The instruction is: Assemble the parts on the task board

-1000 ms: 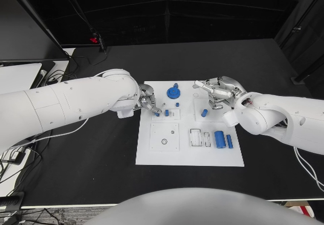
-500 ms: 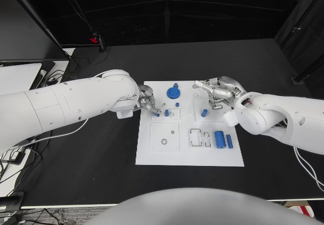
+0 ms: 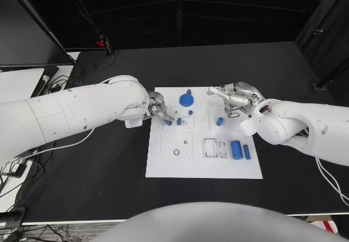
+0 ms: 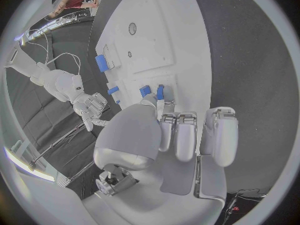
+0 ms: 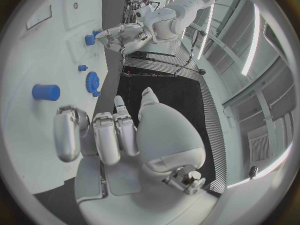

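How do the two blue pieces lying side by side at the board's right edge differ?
The thick blue cylinder is plainly wider and longer than the thin blue bar beside it. The cylinder looks round and rod-like; the bar looks narrow and flatter. The cylinder lies closer to the empty white slots, while the bar lies nearer the edge of the white board. Both are blue, lie flat, point the same way, and neither hand touches them.

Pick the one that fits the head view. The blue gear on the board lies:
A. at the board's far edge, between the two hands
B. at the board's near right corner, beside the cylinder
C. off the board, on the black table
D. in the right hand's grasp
A: the gear sits on the board near its far edge, with the left hand to one side and the right hand to the other, neither holding it.
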Motion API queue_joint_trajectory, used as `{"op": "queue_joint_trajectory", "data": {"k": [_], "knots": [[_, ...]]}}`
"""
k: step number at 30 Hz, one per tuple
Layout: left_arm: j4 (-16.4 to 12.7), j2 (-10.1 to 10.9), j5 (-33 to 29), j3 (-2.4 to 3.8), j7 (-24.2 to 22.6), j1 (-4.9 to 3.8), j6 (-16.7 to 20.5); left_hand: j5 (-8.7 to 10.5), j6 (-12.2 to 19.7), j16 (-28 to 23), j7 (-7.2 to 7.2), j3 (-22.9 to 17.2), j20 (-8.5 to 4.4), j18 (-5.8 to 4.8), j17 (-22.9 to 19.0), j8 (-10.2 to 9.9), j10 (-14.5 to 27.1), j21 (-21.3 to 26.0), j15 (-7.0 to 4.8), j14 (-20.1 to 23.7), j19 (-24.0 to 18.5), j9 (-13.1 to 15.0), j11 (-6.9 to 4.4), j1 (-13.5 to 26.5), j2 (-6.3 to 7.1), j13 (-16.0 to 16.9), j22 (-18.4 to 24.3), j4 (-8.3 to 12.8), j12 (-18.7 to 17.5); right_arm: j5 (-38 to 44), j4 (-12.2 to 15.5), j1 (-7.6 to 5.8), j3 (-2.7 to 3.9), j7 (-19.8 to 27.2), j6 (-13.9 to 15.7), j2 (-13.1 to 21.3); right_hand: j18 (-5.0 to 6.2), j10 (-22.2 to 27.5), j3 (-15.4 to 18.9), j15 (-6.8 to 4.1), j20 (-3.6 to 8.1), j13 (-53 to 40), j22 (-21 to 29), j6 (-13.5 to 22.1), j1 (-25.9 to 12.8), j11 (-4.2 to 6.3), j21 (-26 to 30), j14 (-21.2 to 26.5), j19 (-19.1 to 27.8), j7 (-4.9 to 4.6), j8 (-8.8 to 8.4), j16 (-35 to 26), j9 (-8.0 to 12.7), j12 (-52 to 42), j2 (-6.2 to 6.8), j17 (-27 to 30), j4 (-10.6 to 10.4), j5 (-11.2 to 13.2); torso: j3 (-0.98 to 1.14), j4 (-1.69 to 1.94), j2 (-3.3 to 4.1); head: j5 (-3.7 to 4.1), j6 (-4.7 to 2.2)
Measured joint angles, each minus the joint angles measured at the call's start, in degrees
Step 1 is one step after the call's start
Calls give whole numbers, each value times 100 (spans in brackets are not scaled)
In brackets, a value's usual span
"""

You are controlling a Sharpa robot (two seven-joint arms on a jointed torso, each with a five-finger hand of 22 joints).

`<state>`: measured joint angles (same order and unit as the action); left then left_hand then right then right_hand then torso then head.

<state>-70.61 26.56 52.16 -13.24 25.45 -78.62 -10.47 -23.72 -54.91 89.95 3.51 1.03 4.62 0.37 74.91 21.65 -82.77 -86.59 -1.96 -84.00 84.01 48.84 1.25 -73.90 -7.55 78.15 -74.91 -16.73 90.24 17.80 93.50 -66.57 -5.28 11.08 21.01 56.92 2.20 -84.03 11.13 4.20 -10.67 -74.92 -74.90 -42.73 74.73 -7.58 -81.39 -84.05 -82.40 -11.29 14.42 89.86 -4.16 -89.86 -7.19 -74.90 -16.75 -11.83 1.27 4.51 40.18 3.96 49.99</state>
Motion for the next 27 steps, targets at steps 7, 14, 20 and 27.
{"op": "queue_joint_trajectory", "data": {"k": [7,14,20,27], "knots": [[-11,-5,2,3,5,3,-11,134,99,0,43,379,40,0,0,14,-109,0,41,0,1,-10,-54,772,63,-315,0,-15,-33,0,-1,0,0,0,-1,0,0,0,0,0,0,0,0,0,0,0,0,0,0,0,0,0,0,0,0,0,0,0,0,-1,0,1,0],[-21,5,1,4,-6,2,-10,258,191,0,32,463,40,0,0,66,-117,0,41,0,1,-13,-46,898,61,-315,0,-10,-32,0,-3,0,0,0,-1,0,0,0,0,0,0,0,0,0,0,0,0,0,0,0,0,0,0,0,0,0,0,0,2,-1,-1,1,0],[-36,20,-1,3,-26,7,12,314,243,0,45,517,40,0,0,140,-116,0,41,0,0,19,-46,953,50,-315,0,-2,-32,0,-6,0,0,0,-1,-2,0,0,0,0,0,0,0,0,0,0,0,0,0,0,0,0,0,0,0,0,0,0,2,-1,-1,6,0],[-190,188,-2,-12,-118,18,242,693,508,0,125,763,81,-1,0,367,-116,0,82,2,1,123,-2,1162,64,-315,0,-2,-32,0,-10,0,0,-2,-2,-4,0,0,0,0,0,0,0,0,0,0,0,0,0,0,0,0,0,0,0,0,0,0,2,-1,-1,24,0]]}}
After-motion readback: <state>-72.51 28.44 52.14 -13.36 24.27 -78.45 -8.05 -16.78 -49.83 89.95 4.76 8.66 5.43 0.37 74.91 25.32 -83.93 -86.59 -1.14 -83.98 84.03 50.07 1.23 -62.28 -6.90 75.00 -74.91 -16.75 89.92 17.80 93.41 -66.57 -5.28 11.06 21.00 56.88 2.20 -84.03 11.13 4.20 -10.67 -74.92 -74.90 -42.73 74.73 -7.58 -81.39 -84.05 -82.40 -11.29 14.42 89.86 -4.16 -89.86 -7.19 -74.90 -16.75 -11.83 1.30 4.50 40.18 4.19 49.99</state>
